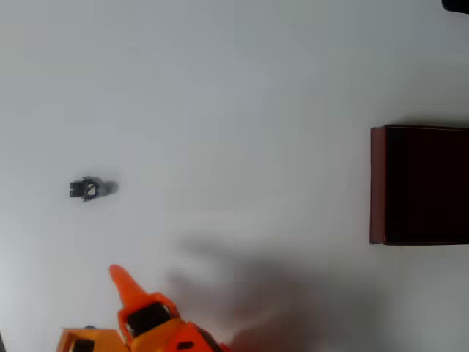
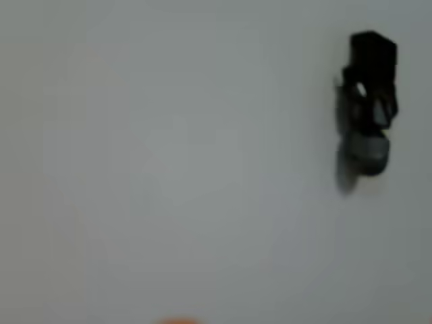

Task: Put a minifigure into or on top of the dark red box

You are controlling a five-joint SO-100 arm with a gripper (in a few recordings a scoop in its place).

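Note:
The minifigure lies flat on the white table at the left in the overhead view, its paler head pointing right. In the wrist view the minifigure appears blurred at the upper right, head downward. The dark red box stands at the right edge, open side up with a near-black inside, cut off by the frame. My orange gripper enters from the bottom left, one pointed fingertip aimed up-left, well below the minifigure and far from the box. Nothing shows between its fingers, and its state is unclear.
A wide stretch of bare white table separates the minifigure from the box. The arm casts a soft shadow on the table to the right of the gripper. A small dark object pokes in at the top right corner.

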